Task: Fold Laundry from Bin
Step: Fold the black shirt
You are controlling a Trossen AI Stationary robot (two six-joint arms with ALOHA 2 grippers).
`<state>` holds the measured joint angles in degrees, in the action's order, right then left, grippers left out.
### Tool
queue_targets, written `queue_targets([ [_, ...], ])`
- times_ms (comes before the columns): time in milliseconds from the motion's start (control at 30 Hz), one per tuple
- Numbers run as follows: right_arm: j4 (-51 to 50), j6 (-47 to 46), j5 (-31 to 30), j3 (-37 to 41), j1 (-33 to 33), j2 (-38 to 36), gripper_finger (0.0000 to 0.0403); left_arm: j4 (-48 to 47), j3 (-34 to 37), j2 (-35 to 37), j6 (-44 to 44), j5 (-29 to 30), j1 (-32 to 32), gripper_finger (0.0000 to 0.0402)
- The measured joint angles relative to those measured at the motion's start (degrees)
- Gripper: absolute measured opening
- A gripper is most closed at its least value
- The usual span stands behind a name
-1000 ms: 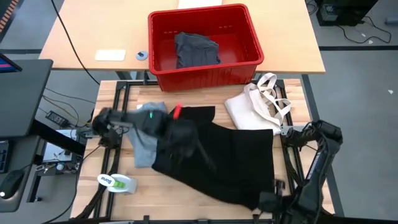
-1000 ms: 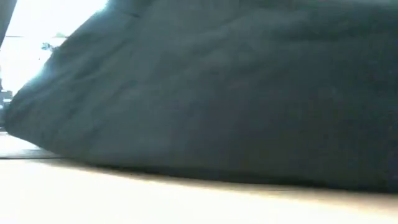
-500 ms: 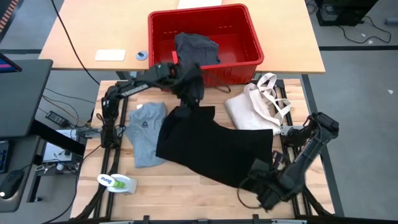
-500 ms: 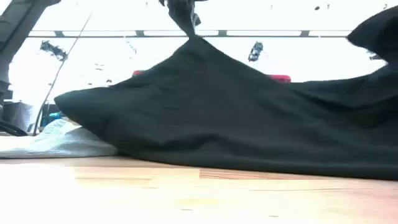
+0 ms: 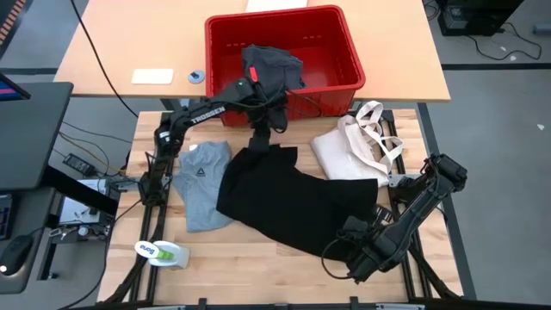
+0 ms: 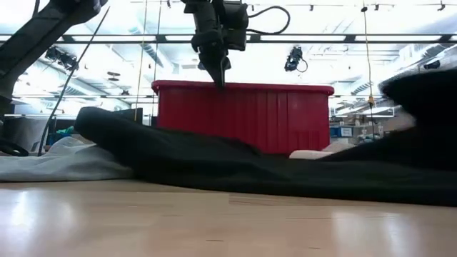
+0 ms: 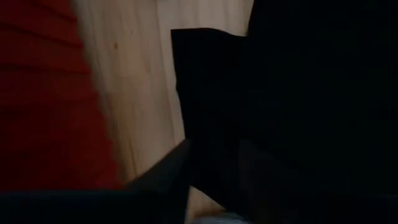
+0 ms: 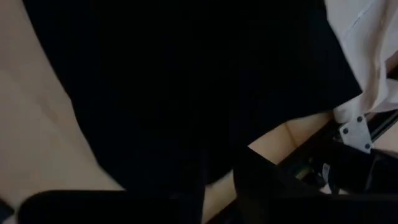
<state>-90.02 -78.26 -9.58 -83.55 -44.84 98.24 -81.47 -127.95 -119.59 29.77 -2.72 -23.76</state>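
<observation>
Change: half a second ago the black garment [image 5: 297, 207] rose in a peak to the left gripper [image 5: 259, 138]; its left part now lies on the surface [image 5: 258, 258], its right part still raised, and that gripper hangs free above it, in front of the bin [image 5: 284, 60].
Left fingers: pointing down, tips above the garment's upper edge at centre frame in the high view, holding nothing; how far apart they stand, I cannot tell.
Right gripper [image 5: 355, 250]: low at the lower right of the high view, at the black garment's lower right edge; the right wrist view shows its fingers standing apart over the cloth.
Black garment: spread across the middle of the surface, its left edge overlapping the grey T-shirt [image 5: 200, 185].
Grey T-shirt: left of centre, chest mark up.
Bin: top centre, one dark grey garment [image 5: 271, 67] inside.
Tote bag [image 5: 357, 148]: right of centre, just beside the black garment.
Count: one bin, three garments, one tote bag, two arms.
</observation>
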Motion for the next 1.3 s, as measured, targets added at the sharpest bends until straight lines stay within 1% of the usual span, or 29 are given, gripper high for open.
queue_targets([
  [133, 0.01, 0.03, 1.80, -0.01, -0.13, 0.00, 0.0132, 1.86, -0.06, 0.46, -0.21, 0.07, -0.96, 0.0233],
  [233, 0.00, 0.71, 1.79, 0.00, -0.13, 0.00, 0.0153, 1.81, -0.90, 2.02, -2.42, 0.22, -1.25, 0.0281],
  [300, 0.00, 1.59, 2.44, 0.00, -0.06, 0.00, 0.0159, 1.06, -1.11, 3.83, -4.70, -0.34, -0.86, 0.0293],
  [400, 0.07, 1.95, 2.61, 0.00, -0.07, 0.00, 0.0160, -3.52, -1.17, 5.67, -7.15, -1.68, 2.43, 0.0292],
  [467, 0.65, 1.90, -0.95, 0.00, -0.67, 0.00, 0.0160, -8.67, -1.11, 5.79, -8.75, -2.00, 6.24, 0.0285],
  [533, 3.21, 2.11, -6.74, 0.00, -1.50, 0.00, 0.0160, -7.94, 0.49, 5.81, -11.44, -1.88, 10.58, 0.0276],
  [600, 6.96, 3.08, -12.29, 0.11, -2.36, 0.00, 0.0160, -8.78, 4.69, 7.03, -12.15, -1.45, 15.43, 0.0267],
  [667, 9.17, 3.08, -17.43, 0.25, -3.46, 0.00, 0.0160, -8.56, 9.38, 8.03, -12.09, 1.85, 20.77, 0.0257],
  [733, 11.69, 2.98, -20.49, 0.70, -4.36, 0.00, 0.0160, -8.33, 15.35, 9.00, -13.70, 6.05, 25.46, 0.0246],
  [767, 12.52, 2.81, -21.54, 1.23, -4.79, 0.00, 0.0160, -8.32, 18.26, 9.45, -14.93, 6.80, 27.45, 0.0240],
  [833, 13.56, 1.04, -24.21, 2.79, -5.91, 0.04, 0.0160, -5.08, 23.88, 11.42, -17.79, 7.15, 30.77, 0.0227],
  [867, 15.12, 0.11, -26.33, 3.82, -6.40, 0.04, 0.0160, -3.16, 26.91, 13.24, -19.77, 6.39, 32.09, 0.0220],
  [933, 20.39, -0.18, -29.55, 6.55, -7.47, 0.03, 0.0160, 0.82, 33.31, 17.95, -23.70, 4.19, 34.34, 0.0206],
  [967, 22.54, 0.27, -30.16, 7.68, -7.80, 0.14, 0.0160, 3.80, 36.82, 20.69, -25.94, 3.53, 35.28, 0.0198],
  [1067, 29.49, 0.74, -30.65, 10.76, -8.08, 0.11, 0.0159, 12.67, 47.43, 30.73, -35.07, 3.24, 35.91, 0.0182],
  [1167, 36.02, 2.00, -31.51, 12.93, -7.91, 0.11, 0.0159, 23.70, 57.18, 40.41, -47.39, 5.23, 34.59, 0.0173],
  [1233, 40.77, 3.98, -33.30, 14.05, -7.55, 0.11, 0.0159, 29.42, 63.00, 44.69, -55.45, 6.17, 33.15, 0.0172],
  [1300, 45.03, 6.48, -34.91, 14.87, -7.44, 0.11, 0.0159, 30.14, 68.06, 47.28, -61.76, 6.25, 31.49, 0.0171],
])
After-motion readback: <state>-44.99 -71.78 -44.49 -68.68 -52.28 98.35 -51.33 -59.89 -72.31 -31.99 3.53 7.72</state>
